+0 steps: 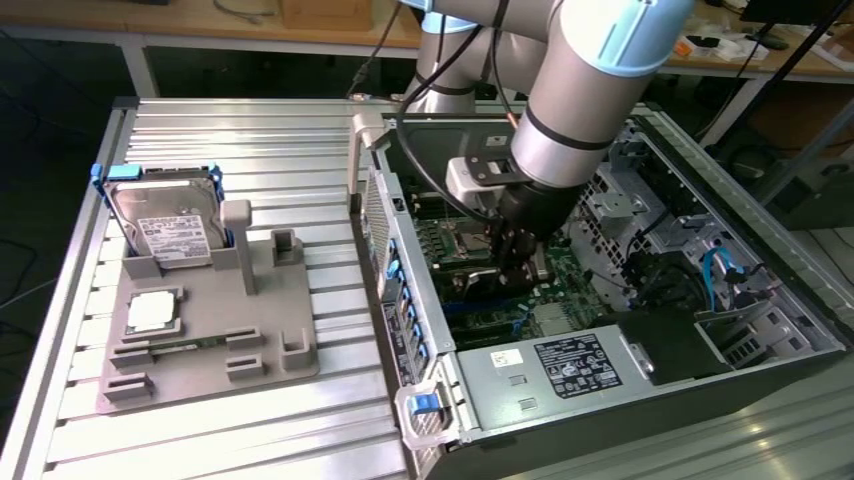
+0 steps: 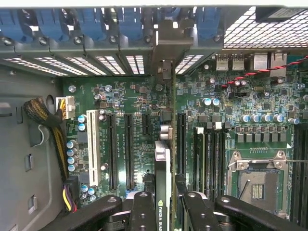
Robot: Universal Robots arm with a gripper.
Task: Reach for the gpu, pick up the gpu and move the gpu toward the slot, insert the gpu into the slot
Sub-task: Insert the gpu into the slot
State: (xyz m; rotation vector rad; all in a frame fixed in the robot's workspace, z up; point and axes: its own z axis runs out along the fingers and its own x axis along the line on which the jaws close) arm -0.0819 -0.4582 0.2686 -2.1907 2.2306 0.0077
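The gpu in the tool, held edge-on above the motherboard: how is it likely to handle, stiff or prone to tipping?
The gpu is a thin, flat card, so probably stiff. Pinched on its faces by the tool, it looks unlikely to tip sideways, though it could pivot. Its exposed board edge seems fragile if it meets the motherboard off line.

We saw a robotics lab: an aluminium-slat bench (image 1: 240,130) carried an opened PC case (image 1: 747,300) at 3 o'clock, wooden worktables (image 1: 200,25) at 12.

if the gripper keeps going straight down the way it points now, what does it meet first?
Most likely the motherboard. The gripper is shut on the gpu, held edge-on above the board, so the card's lower edge would land first, apparently at a slot beneath it. Depth is unclear, so exact alignment cannot be told.
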